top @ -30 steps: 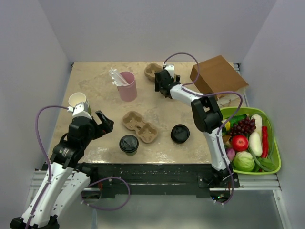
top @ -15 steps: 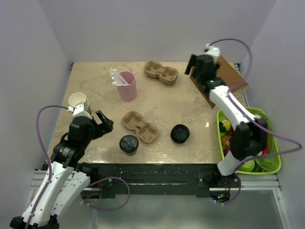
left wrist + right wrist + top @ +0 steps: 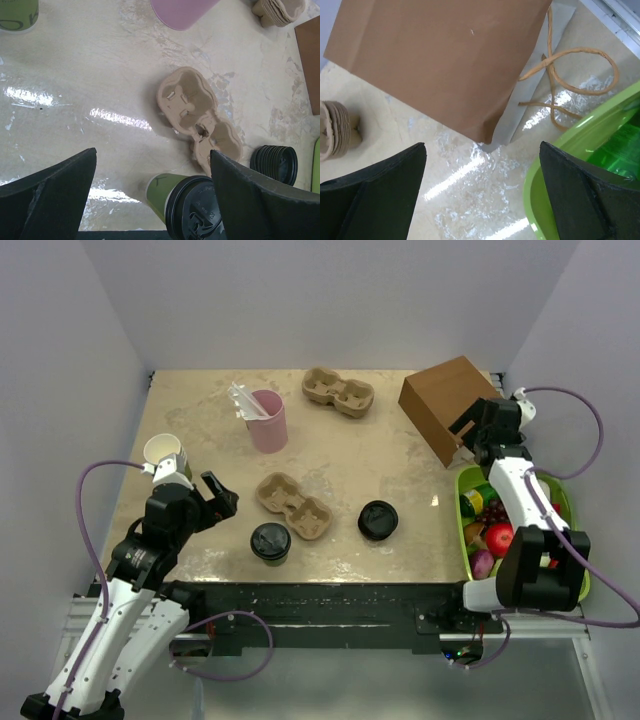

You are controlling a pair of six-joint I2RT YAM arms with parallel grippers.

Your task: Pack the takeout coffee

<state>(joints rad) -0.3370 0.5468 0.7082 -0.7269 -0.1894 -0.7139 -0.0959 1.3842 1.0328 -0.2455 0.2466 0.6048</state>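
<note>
Beige tabletop (image 3: 75, 75): left gripper (image 3: 152, 152) spread wide, empty — coffee (image 3: 190, 210) sits by its right finger — shift right, centre it, close mid-wall.

The tabletop (image 3: 200, 410) is showing a beige, marbled pattern. The cup carrier (image 3: 293, 505) is looking pulp-tan. Just in front of the carrier, the takeout coffee (image 3: 270, 541) is wearing a black lid over an olive-green side (green in the left wrist view). Behind the carrier a pink cup (image 3: 268, 420) is standing out. Far to the carrier's right, a paper bag (image 3: 445, 400) is showing brown and a basket (image 3: 580, 560) lime green.
</note>
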